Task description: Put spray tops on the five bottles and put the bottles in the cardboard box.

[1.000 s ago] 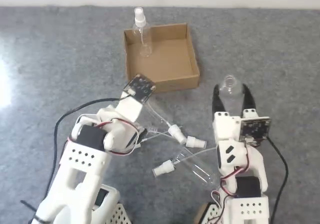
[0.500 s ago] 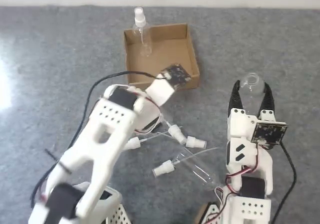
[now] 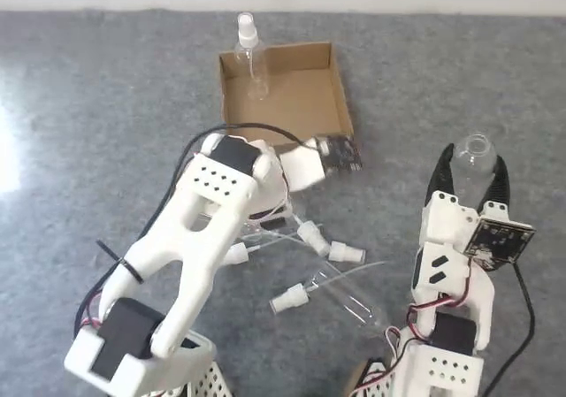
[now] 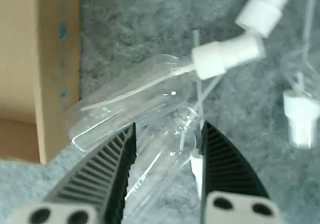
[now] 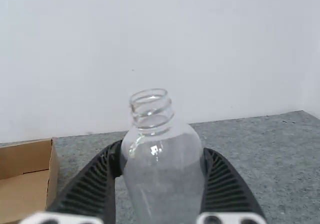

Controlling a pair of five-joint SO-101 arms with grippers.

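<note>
My right gripper [image 5: 160, 184] is shut on a clear bottle [image 5: 159, 154] that has a bare threaded neck. It holds this bottle [image 3: 474, 156] upright above the table, right of the cardboard box [image 3: 332, 105]. One bottle with a spray top [image 3: 250, 57] stands in the box's far left corner. My left gripper [image 4: 167, 149] is open, low over clear bottles lying beside the box wall [image 4: 52, 69]. One lying bottle [image 4: 157, 151] is between its fingers. Another bottle [image 4: 125, 107] beside it has the tube of a loose white spray top [image 4: 227, 57] lying across it. Loose spray tops [image 3: 311, 235] lie in the table's middle.
Several white spray tops with thin tubes [image 3: 290, 300] and clear bottles [image 3: 354, 295] lie tangled between the two arm bases. The left arm's body [image 3: 203, 238] spans the space in front of the box. Grey carpet [image 3: 106, 105] surrounds everything.
The left arm has swung up and to the right, over the pile in front of the box. The right arm has carried its bottle to the right.
</note>
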